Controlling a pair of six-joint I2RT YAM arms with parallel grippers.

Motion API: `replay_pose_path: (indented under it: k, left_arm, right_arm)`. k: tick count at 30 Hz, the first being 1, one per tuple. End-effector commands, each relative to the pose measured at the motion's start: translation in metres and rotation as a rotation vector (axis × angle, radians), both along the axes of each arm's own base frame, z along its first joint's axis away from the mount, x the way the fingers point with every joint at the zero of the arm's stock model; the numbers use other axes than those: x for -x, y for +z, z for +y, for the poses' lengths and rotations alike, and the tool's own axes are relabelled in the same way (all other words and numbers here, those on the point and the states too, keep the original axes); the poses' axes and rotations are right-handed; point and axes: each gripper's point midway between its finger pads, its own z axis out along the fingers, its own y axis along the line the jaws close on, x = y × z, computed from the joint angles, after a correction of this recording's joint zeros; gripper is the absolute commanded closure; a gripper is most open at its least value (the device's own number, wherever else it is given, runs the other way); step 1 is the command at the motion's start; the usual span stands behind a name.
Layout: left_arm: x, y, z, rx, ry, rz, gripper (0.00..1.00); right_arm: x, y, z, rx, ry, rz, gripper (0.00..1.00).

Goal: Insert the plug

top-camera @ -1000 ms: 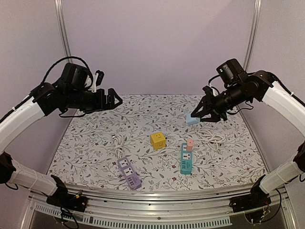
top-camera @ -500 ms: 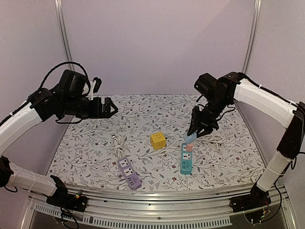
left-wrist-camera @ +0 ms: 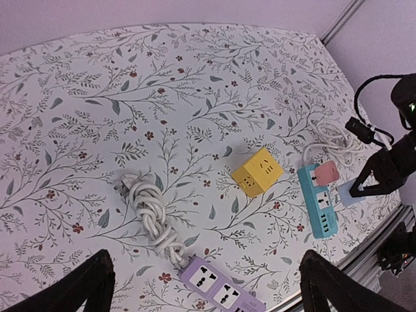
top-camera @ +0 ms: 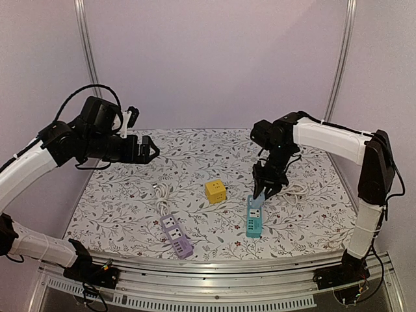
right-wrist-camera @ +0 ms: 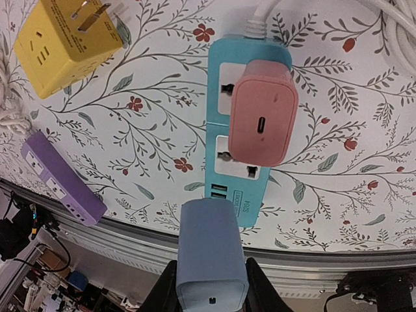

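Observation:
A teal power strip [top-camera: 254, 220] lies at the front right of the table, also seen in the left wrist view [left-wrist-camera: 317, 205] and the right wrist view [right-wrist-camera: 244, 149]. A pink plug [right-wrist-camera: 262, 121] sits in its far socket. My right gripper [top-camera: 263, 192] is shut on a light blue plug [right-wrist-camera: 211, 257] and holds it just above the strip's near end; the near socket is partly covered by the pink plug. My left gripper [top-camera: 146, 149] is open and empty, high over the table's left side.
A yellow cube adapter [top-camera: 216, 190] lies mid-table, prongs up in the right wrist view [right-wrist-camera: 65, 39]. A purple power strip [top-camera: 176, 235] with a knotted white cord [left-wrist-camera: 153, 214] lies front left. The teal strip's white cord [top-camera: 289, 186] is coiled to its right.
My right arm has swung from the back right down and inward with the blue plug, to just over the teal strip. My left arm has barely shifted.

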Motion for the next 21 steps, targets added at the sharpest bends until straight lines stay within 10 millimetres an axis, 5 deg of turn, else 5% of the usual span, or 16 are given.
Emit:
replay_pose_path:
  k: [1,21]
  left_arm:
    - [-0.004,-0.006,0.008,-0.035,0.009,0.006,0.00]
    - [-0.016,-0.013,0.001,-0.020,0.005,0.015,0.01]
  right_arm:
    - [0.001,-0.023,-0.005,0.044,0.035,0.009,1.00]
    - [-0.002,-0.049,-0.021,0.140,0.004,0.015,1.00]
